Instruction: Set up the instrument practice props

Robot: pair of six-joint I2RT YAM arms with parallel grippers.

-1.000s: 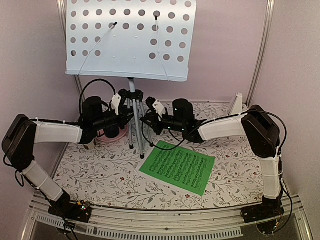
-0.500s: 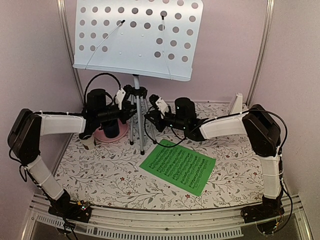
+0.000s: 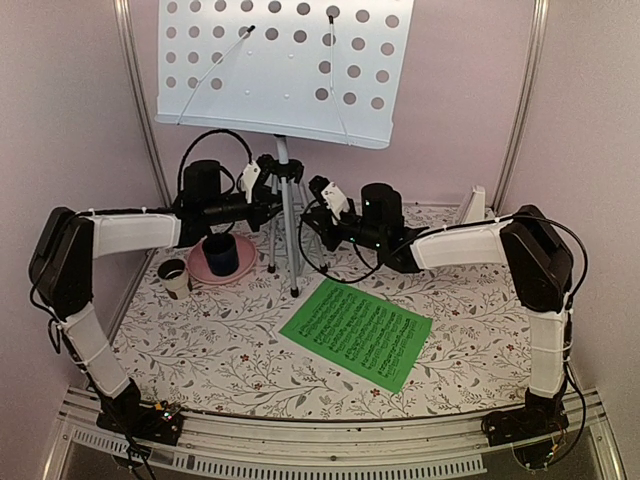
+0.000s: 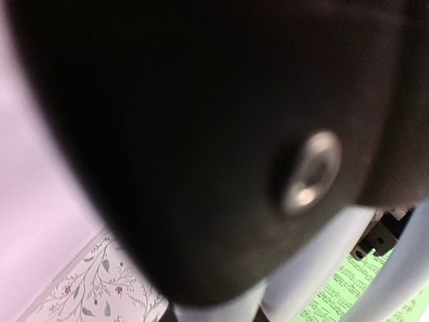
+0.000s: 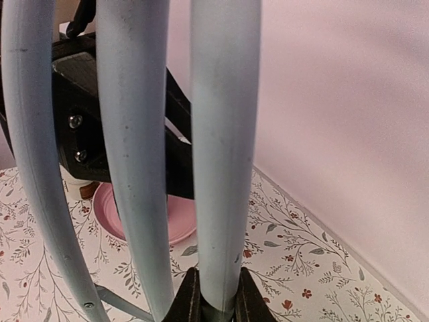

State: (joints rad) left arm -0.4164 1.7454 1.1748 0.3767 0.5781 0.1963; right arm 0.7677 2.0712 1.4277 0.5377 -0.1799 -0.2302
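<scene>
Nearly upright music stand (image 3: 289,215), perforated desk (image 3: 270,100) toward the near side.

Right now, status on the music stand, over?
Left gripper shut on music stand leg, right gripper on a leg. Stand upright, desk bare; green sheet flat on table. Dark blue cup close beside legs.
</scene>
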